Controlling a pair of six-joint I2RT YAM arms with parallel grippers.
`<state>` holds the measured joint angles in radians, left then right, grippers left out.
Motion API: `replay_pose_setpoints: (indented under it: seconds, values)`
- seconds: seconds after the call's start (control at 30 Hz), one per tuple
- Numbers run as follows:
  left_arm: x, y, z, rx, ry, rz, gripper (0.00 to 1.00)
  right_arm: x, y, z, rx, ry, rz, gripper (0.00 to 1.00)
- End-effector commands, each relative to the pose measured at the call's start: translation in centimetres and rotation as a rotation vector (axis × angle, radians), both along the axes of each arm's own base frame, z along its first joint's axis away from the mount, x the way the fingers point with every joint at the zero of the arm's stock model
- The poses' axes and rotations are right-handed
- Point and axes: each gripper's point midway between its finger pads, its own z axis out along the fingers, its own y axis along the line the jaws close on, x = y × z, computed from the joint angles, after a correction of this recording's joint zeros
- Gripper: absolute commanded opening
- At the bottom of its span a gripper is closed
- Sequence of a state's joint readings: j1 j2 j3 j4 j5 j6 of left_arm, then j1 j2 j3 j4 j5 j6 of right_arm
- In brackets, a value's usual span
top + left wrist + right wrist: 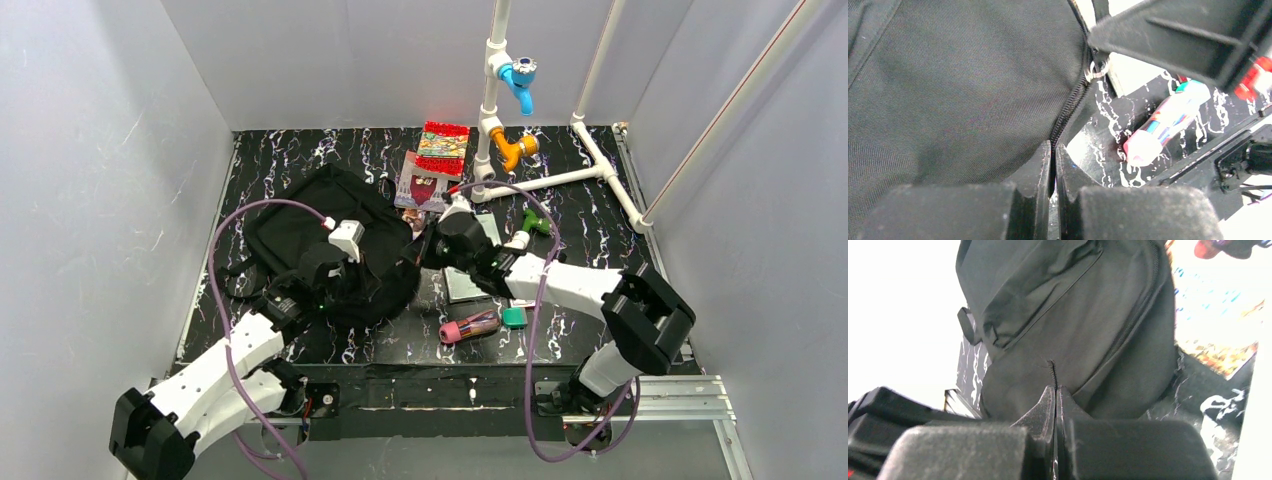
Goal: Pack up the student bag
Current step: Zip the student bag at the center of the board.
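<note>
The student bag (pixel 300 232) is a large black fabric backpack lying left of centre on the table. My left gripper (pixel 385 272) is shut on the bag's zipper edge at its near right side; the left wrist view shows the zipper running into the closed fingertips (pixel 1053 151) beside the fabric (pixel 958 85). My right gripper (pixel 428 248) is shut on the bag's right edge; the right wrist view shows a thin zipper strip pinched between its tips (pixel 1055 390), with the bag (pixel 1073 315) beyond. A pink pencil case (pixel 468 325) lies on the table, and it also shows in the left wrist view (pixel 1160 122).
Two colourful books (pixel 432 165) lie behind the bag. A flat grey notebook (pixel 465 285) lies under the right arm, with a small green block (pixel 514 317) and a green item (pixel 535 222) nearby. White pipes with a blue tap (pixel 520 78) and an orange tap (pixel 515 150) stand at the back right.
</note>
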<state>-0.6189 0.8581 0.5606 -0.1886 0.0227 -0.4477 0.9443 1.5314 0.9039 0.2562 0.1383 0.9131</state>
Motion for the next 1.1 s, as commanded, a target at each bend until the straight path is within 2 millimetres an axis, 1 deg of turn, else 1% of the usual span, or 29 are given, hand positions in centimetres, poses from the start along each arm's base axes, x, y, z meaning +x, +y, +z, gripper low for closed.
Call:
replay_pose_setpoints:
  seconds: [0.0, 0.03, 0.07, 0.1, 0.17, 0.27, 0.4, 0.43, 0.47, 0.5, 0.53, 0.6, 0.63, 0.67, 0.7, 0.73, 0.77, 0.8, 0.83, 0.87, 0.9, 0.93, 0.97, 1.03, 1.07]
  values:
    - [-1.9, 2.6, 1.2, 0.07, 0.036, 0.041, 0.0, 7.2, -1.7, 4.8, 0.073, -0.145, -0.122, 0.01]
    - [-2.4, 3.2, 1.9, 0.077, 0.035, 0.047, 0.0, 8.4, -2.0, 4.4, 0.05, -0.157, -0.126, 0.01]
    - [-3.1, 4.0, 2.0, 0.1, 0.052, 0.057, 0.0, 9.4, -2.1, 4.0, 0.039, -0.167, -0.118, 0.01]
    - [-3.6, 4.7, 2.5, 0.108, 0.053, 0.072, 0.0, 10.5, -2.2, 3.5, 0.038, -0.181, -0.105, 0.01]
    - [-4.4, 5.6, 3.7, 0.11, 0.047, 0.091, 0.0, 12.3, -1.6, 2.6, 0.044, -0.201, -0.065, 0.01]
    - [-5.3, 6.1, 5.1, 0.086, 0.029, 0.096, 0.0, 14.5, -0.3, 0.9, 0.008, -0.215, -0.02, 0.01]
    - [-5.6, 6.1, 5.2, 0.083, 0.024, 0.082, 0.0, 17.4, 2.4, -0.9, -0.011, -0.264, 0.038, 0.01]
    - [-5.7, 6.1, 5.1, 0.08, 0.027, 0.08, 0.0, 18.4, 3.1, -0.9, -0.018, -0.284, 0.045, 0.01]
    - [-5.7, 6.0, 5.2, 0.073, 0.029, 0.077, 0.0, 19.0, 3.4, -2.1, -0.042, -0.278, 0.045, 0.01]
    - [-5.9, 5.9, 5.3, 0.067, 0.032, 0.076, 0.0, 20.0, 4.1, -2.0, -0.047, -0.295, 0.053, 0.01]
    - [-6.0, 5.9, 5.4, 0.061, 0.032, 0.076, 0.0, 20.6, 4.5, -2.7, -0.071, -0.305, 0.068, 0.01]
    - [-6.0, 5.9, 5.1, 0.058, 0.041, 0.079, 0.0, 21.4, 4.9, -3.8, -0.131, -0.321, 0.086, 0.01]
    - [-6.0, 5.8, 4.9, 0.059, 0.046, 0.079, 0.0, 21.6, 4.9, -3.8, -0.166, -0.321, 0.097, 0.01]
    - [-5.9, 5.8, 4.9, 0.06, 0.052, 0.081, 0.0, 21.6, 4.7, -3.8, -0.205, -0.303, 0.109, 0.11]
    - [-5.8, 5.7, 4.8, 0.062, 0.061, 0.089, 0.0, 21.3, 4.4, -3.6, -0.251, -0.28, 0.131, 0.22]
    - [-5.7, 5.9, 4.7, 0.065, 0.071, 0.112, 0.0, 20.5, 3.7, -3.1, -0.296, -0.261, 0.148, 0.33]
    - [-5.5, 6.0, 4.5, 0.069, 0.085, 0.135, 0.02, 19.4, 2.6, -2.8, -0.354, -0.251, 0.152, 0.43]
    - [-5.4, 6.1, 4.3, 0.075, 0.097, 0.156, 0.2, 18.1, 1.3, -2.3, -0.409, -0.262, 0.143, 0.56]
    - [-5.2, 6.2, 4.1, 0.074, 0.113, 0.179, 0.35, 16.9, 0.0, -1.7, -0.461, -0.283, 0.135, 0.67]
    - [-5.1, 6.0, 3.8, 0.072, 0.123, 0.183, 0.45, 15.7, -1.2, -1.3, -0.503, -0.3, 0.137, 0.74]
    - [-4.8, 5.7, 3.7, 0.062, 0.123, 0.184, 0.56, 14.5, -2.3, -0.9, -0.527, -0.306, 0.142, 0.79]
    - [-4.7, 5.6, 3.7, 0.058, 0.129, 0.193, 0.6, 13.3, -3.3, -0.4, -0.538, -0.308, 0.154, 0.81]
    - [-4.4, 5.4, 4.0, 0.045, 0.122, 0.197, 0.69, 12.0, -4.3, 0.3, -0.543, -0.317, 0.164, 0.83]
    - [-3.7, 4.6, 5.1, 0.005, 0.091, 0.186, 0.79, 9.7, -6.3, 1.5, -0.557, -0.343, 0.17, 0.87]
    - [-3.3, 4.0, 5.9, -0.021, 0.071, 0.172, 0.83, 8.4, -7.5, 1.3, -0.562, -0.339, 0.176, 0.89]
